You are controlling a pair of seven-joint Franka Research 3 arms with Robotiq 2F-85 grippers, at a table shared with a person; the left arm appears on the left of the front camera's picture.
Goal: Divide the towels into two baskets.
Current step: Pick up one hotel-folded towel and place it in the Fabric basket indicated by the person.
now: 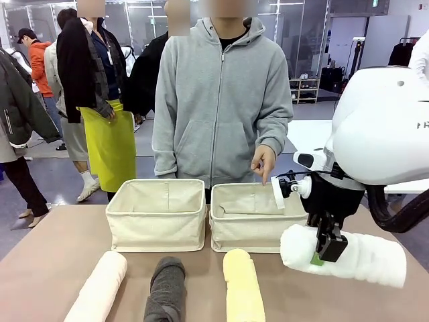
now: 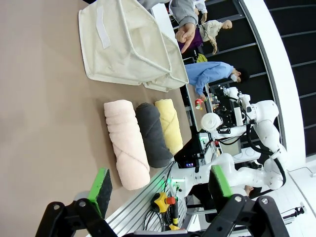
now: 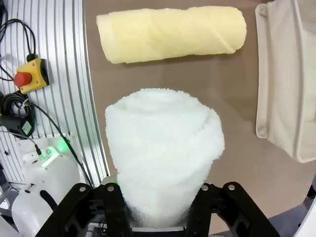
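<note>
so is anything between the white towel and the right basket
Nothing lies between the white towel and the right basket. A person's hand points down over the basket's far rim and might get in the way.

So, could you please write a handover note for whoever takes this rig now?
Right hand: shut on the white towel, beside the right basket.
Left hand: open, empty.
Pink towel, grey towel, yellow towel: lying on the table before the baskets.
Left basket and right basket: both look empty.
The person's hand points at the right basket.
Done: nothing binned. Left: all four towels, split between baskets.
</note>
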